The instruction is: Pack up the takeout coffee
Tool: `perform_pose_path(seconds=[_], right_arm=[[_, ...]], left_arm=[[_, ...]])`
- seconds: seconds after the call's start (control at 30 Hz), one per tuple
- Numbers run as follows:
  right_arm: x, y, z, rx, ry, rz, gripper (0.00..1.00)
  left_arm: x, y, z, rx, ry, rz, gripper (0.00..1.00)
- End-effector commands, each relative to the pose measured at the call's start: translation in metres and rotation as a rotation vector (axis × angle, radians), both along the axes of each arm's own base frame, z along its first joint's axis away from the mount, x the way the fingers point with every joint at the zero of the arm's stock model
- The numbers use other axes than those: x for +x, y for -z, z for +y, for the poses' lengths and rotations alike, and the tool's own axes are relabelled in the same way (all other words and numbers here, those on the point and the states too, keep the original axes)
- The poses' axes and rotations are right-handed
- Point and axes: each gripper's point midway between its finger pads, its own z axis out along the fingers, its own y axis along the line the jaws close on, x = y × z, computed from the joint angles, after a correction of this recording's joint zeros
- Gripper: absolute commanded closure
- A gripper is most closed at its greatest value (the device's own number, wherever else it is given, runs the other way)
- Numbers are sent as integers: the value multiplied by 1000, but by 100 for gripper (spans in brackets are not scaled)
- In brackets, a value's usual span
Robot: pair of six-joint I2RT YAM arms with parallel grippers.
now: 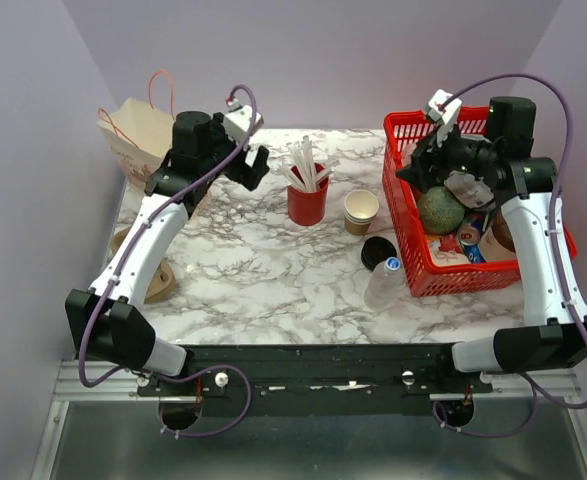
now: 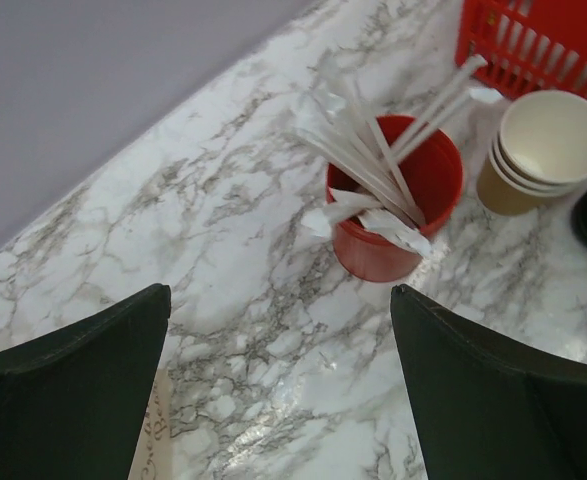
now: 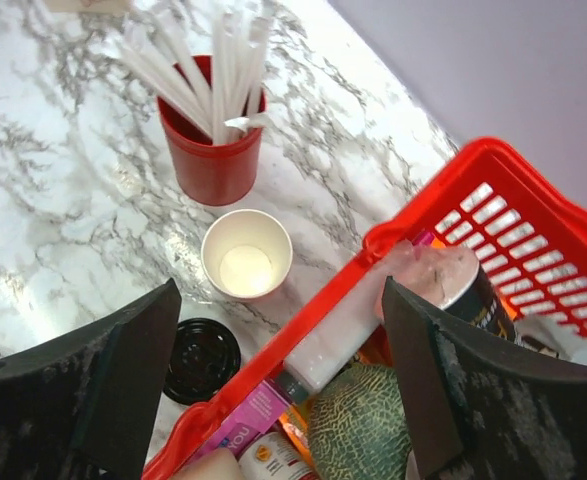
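Left gripper (image 1: 245,162) (image 2: 280,300): jaws spread wide, nothing between them. It's at upper left of the top view, next to the paper bag (image 1: 138,135). In the left wrist view only bare marble table (image 2: 223,230) shows in the gap, with the red cup (image 2: 393,230) just past the fingertips at frame center.

Right gripper (image 1: 413,170) (image 3: 280,290): jaws also wide apart, nothing gripped. It's at upper right of the top view, over the left edge of the red basket (image 1: 403,130). In the right wrist view the basket rim (image 3: 493,160) runs diagonally through the gap between my fingers.

Takeout coffee: I can't pick out a lidded tan cup in any view. My right arm covers part of the basket contents, so I can't tell whether it's in there.

What I can see:
- The red cup (image 1: 307,205) (image 3: 208,160) is mid-table and full of white straws (image 1: 305,165).
- A lidless tan cup (image 1: 361,210) (image 3: 246,255) sits just right of the red cup. The left wrist view shows it as a nested stack (image 2: 548,140).
- A loose black lid (image 1: 377,252) (image 3: 201,358) lies flat on the table, below the lidless cup and close to the basket wall.
- A clear bottle (image 1: 385,280) stands just below the lid, against the basket's lower left corner.
- A melon (image 1: 440,210) (image 3: 358,420) is inside the basket, among cans and packs.
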Motion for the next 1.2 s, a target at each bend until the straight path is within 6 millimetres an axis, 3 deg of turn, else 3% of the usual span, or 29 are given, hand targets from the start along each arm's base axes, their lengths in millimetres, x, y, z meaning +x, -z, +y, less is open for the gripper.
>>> perform_pose_path(seconds=[0.0,0.27,0.37,0.5,0.63,0.7,0.87,1.17], right_arm=[[-25,16,30,-47,-211,44,13],[-37,33,50,-181,-373,38,32],[-37,48,58,-218,-395,61,40],[-35,74,73,-279,-447,130,51],[-24,101,77,-352,-468,212,54],[-18,116,82,-389,-480,254,60],[1,144,81,-469,-449,323,62],[-2,194,75,-610,-450,419,63]], left_arm=[[-44,39,-14,110,154,105,1],[-48,35,-8,120,131,91,1],[-48,29,-10,100,123,89,1],[-48,7,-18,8,114,99,1],[-50,-6,-24,-46,119,118,1],[-49,-6,-24,-55,108,126,1],[-50,-7,-19,-53,83,110,1],[-54,0,-6,-30,41,101,1]])
